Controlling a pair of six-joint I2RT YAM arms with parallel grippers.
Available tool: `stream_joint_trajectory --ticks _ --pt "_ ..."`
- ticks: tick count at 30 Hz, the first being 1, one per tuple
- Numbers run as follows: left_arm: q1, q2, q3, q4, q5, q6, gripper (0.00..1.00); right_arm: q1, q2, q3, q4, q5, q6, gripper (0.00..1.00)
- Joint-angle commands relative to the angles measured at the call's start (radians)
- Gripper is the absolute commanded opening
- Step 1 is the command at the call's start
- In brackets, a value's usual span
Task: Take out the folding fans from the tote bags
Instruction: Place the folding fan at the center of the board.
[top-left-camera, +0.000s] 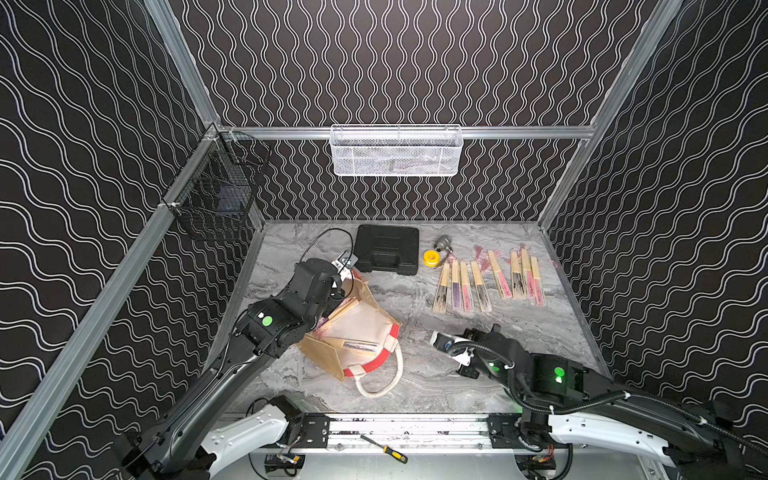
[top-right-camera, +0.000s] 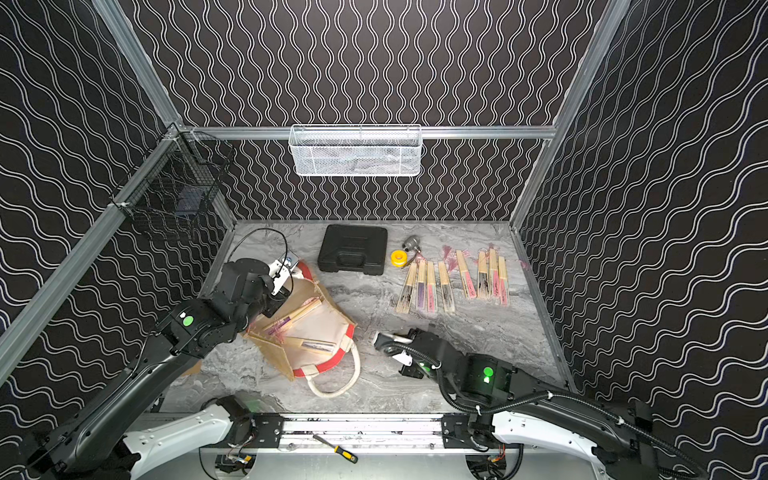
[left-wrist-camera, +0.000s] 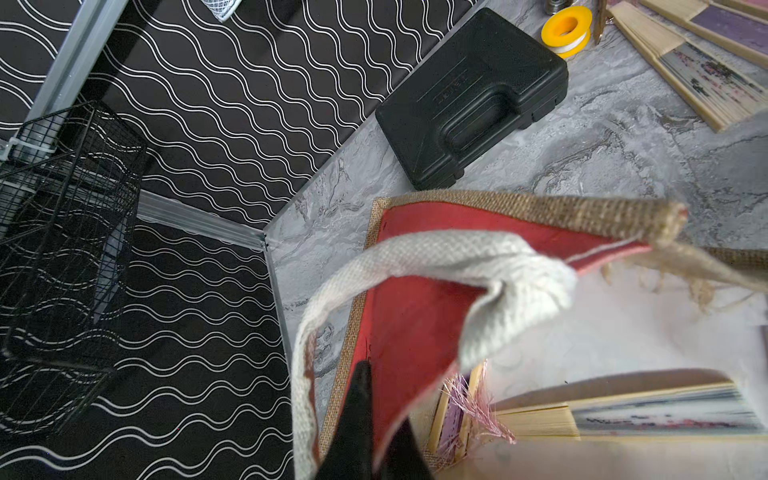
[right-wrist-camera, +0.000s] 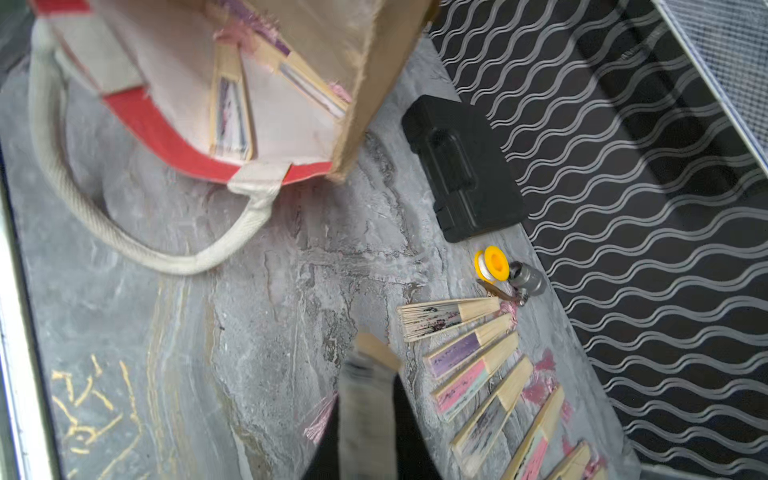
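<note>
**Three slim closed bamboo-ribbed folding fans (top-left-camera: 341, 312) lie inside the boxy tan jute tote bag (top-left-camera: 322, 357)**

The bag rests on its side on the grey marbled desk (top-left-camera: 415, 374), left of middle. Its white lining shows, and its red-and-white rim and thick white rope handle (top-left-camera: 384, 384) point toward the near edge. The left claw (left-wrist-camera: 378, 415) is clenched on the bag's far red edge. Just right of the bag, the right claw (right-wrist-camera: 368, 390) grasps a fourth fan (right-wrist-camera: 363, 436), blurred, with a pink tassel beside it; whether it touches the desk I cannot tell. Eight more fans (top-left-camera: 480, 286) lie side by side at the far right. Left of that row sit a yellow tape reel (top-left-camera: 431, 257), a grey metal fitting (top-left-camera: 444, 242) and a flat black plastic case (top-left-camera: 386, 249). A yellow-handled screwdriver (top-left-camera: 384, 449) lies on the front rail (top-left-camera: 415, 428).
</note>
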Motion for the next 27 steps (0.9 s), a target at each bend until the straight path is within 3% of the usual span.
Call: stream_joint_trajectory --ticks 1,7,14,27 --pt "0.002 -0.007 -0.008 0.057 0.027 -0.014 0.0 0.013 -0.001 -0.077 0.11 -0.059 -0.23 0.04" --pt "0.003 -0.041 -0.04 0.081 0.039 -0.011 0.0 0.032 -0.08 -0.252 0.291 -0.073 -0.455 0.06" --pt "0.002 -0.034 -0.042 0.081 0.052 -0.011 0.0 0.06 -0.059 -0.39 0.41 -0.053 -0.608 0.07" --pt "0.002 -0.041 -0.058 0.087 0.06 -0.014 0.0 0.103 -0.055 -0.433 0.365 -0.063 -0.626 0.06"
